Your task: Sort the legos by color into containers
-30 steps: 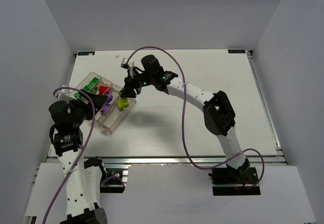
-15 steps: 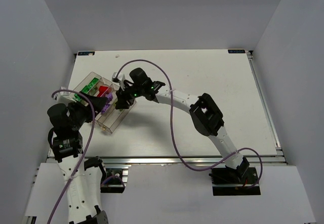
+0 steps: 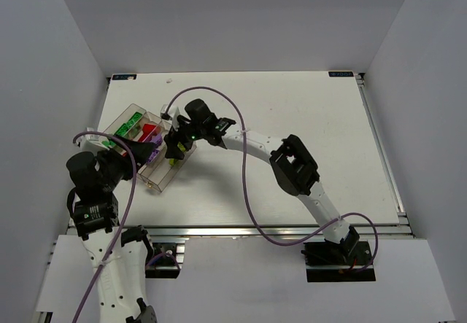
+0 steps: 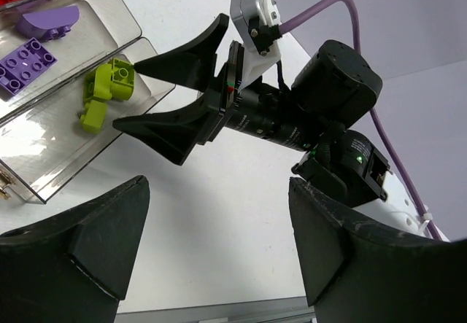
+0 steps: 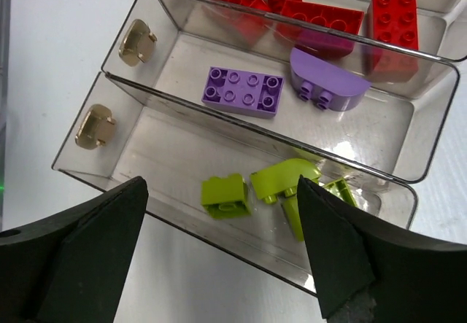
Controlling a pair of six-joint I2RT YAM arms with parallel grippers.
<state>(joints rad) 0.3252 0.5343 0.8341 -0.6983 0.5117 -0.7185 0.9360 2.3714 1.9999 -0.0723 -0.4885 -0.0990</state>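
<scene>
The clear divided tray (image 3: 157, 184) lies at the left of the table. It holds green bricks (image 3: 130, 124), red bricks (image 5: 321, 17), purple bricks (image 5: 243, 90) and yellow-green bricks (image 5: 226, 195), each colour in its own compartment. My right gripper (image 5: 219, 265) is open and empty, just above the yellow-green compartment. It also shows in the top view (image 3: 173, 152) and in the left wrist view (image 4: 175, 97). My left gripper (image 4: 219, 265) is open and empty, over the tray's near side in the top view (image 3: 146, 150). The tray's wall shows in both wrist views (image 4: 73, 170) (image 5: 182, 224).
Brass clasps (image 5: 95, 126) sit on the tray's end wall. The purple cable (image 3: 248, 162) loops over the right arm. White walls close in the table on three sides. The metal rail (image 3: 241, 228) runs along the near edge.
My right gripper has moved left and towards the near side, from beside the tray's far right corner to over the yellow-green compartment. The left arm has shifted only slightly.
</scene>
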